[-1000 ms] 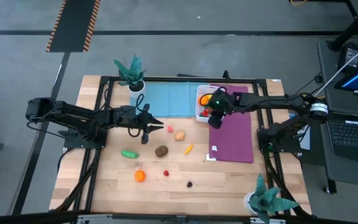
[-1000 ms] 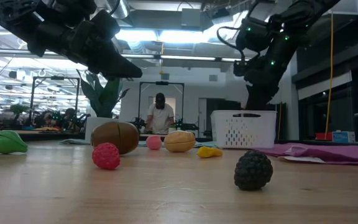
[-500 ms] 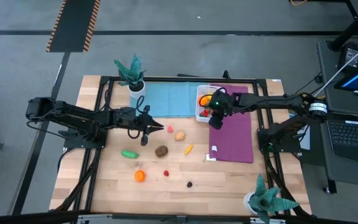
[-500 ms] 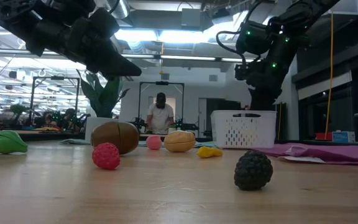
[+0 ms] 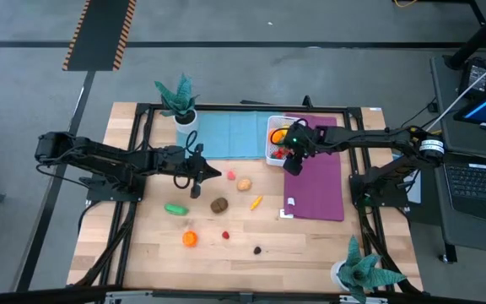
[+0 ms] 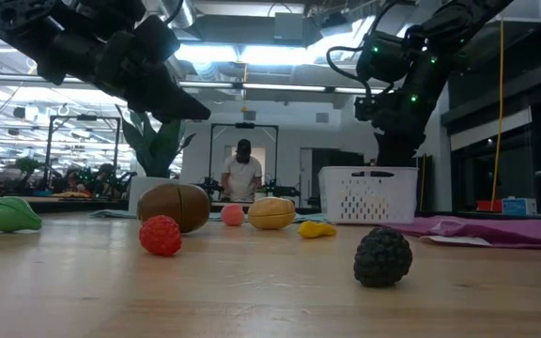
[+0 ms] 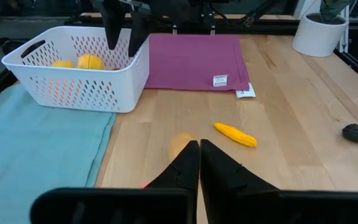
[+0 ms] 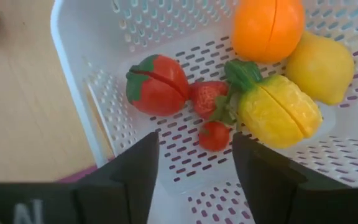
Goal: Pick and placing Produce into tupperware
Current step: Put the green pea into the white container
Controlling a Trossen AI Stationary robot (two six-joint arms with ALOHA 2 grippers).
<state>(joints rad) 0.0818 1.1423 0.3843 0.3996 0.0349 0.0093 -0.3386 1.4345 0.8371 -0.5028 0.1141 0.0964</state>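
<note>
The white perforated tupperware (image 5: 275, 140) stands at the far side of the table, between the blue mat and the purple mat. It holds an orange (image 8: 267, 28), a lemon (image 8: 321, 65), a pineapple piece (image 8: 278, 109), a tomato (image 8: 157, 87), a strawberry (image 8: 207, 99) and a small red piece (image 8: 214, 135). My right gripper (image 8: 194, 168) hangs open just over its near end. My left gripper (image 5: 213, 175) is shut and hovers above the table beside a pink piece (image 5: 230, 175) and a tan piece (image 5: 244, 182). Brown (image 5: 218, 204), yellow (image 5: 256, 203), green (image 5: 175, 209), orange (image 5: 190, 239), red (image 5: 225, 235) and dark (image 5: 257, 250) pieces lie on the wood.
A blue mat (image 5: 230, 133) lies left of the tupperware and a purple mat (image 5: 319, 177) with a white tag right of it. Teal potted plants stand at the far left corner (image 5: 178, 101) and the near right corner (image 5: 361, 270). A person stands in the room beyond (image 6: 243, 169).
</note>
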